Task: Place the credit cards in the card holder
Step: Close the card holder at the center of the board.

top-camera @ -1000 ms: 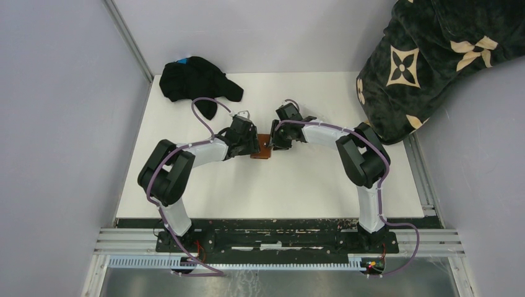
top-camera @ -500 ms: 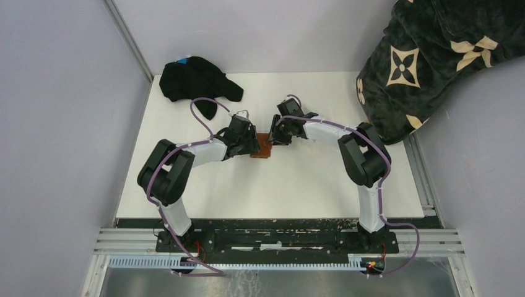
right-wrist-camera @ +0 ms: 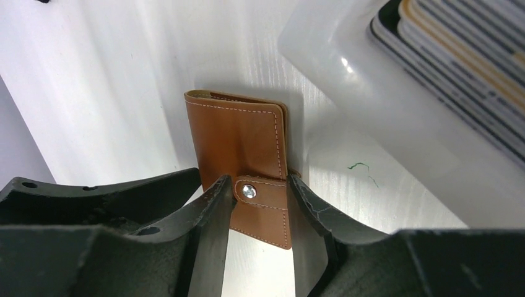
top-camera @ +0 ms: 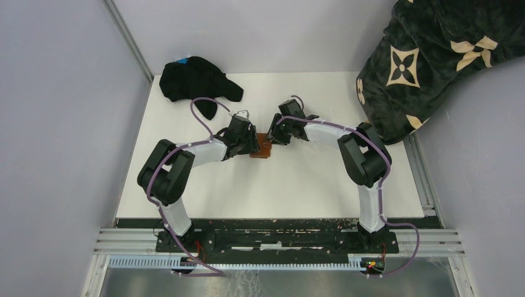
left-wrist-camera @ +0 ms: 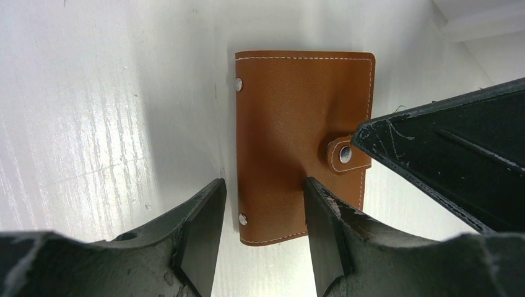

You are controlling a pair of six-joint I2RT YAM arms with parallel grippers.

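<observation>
The card holder (left-wrist-camera: 297, 124) is a brown leather wallet lying closed and flat on the white table, also seen between the two grippers (top-camera: 262, 148). Its snap tab (right-wrist-camera: 260, 195) is fastened across the front. My left gripper (left-wrist-camera: 263, 216) is open and straddles the wallet's spine corner, one finger beside it and one over its face. My right gripper (right-wrist-camera: 261, 216) is open with the snap tab between its fingertips. The credit cards (right-wrist-camera: 464, 49) lie stacked in a clear plastic tray (right-wrist-camera: 347, 74) just beyond the wallet; yellow and dark edges show.
A black cloth (top-camera: 195, 80) lies at the table's back left corner. A dark blanket with a cream flower pattern (top-camera: 433, 55) hangs over the back right. Grey walls close in the left and rear sides.
The right gripper has shifted slightly toward the back and its jaws have widened a touch. The left arm and the wallet have stayed in place.
</observation>
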